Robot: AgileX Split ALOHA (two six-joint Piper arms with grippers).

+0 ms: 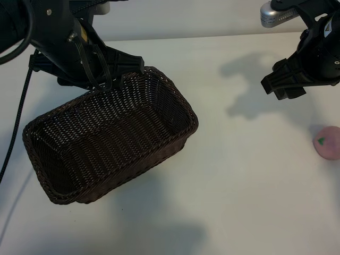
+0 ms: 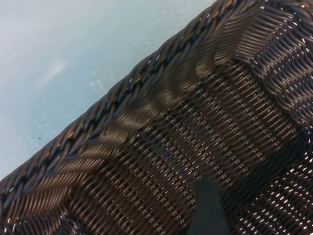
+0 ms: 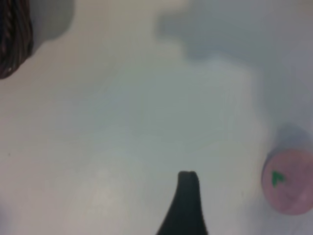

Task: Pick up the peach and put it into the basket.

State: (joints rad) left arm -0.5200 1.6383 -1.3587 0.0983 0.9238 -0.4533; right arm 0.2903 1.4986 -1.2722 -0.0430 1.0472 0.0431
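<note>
A: Exterior view is showing the peach [image 1: 328, 142] sitting on the white table [image 1: 239, 186] at the right edge of the frame, well apart from the wicker basket [image 1: 159, 149] at left. What might be going wrong?

B: That round peach could be rolling away if a finger is nudging it off-centre. Above it, the right gripper [image 1: 284, 85] is hanging closed, holding nothing.

A: And the left gripper [image 1: 114, 66]?

B: It's gripping the basket's upper rim.
</note>
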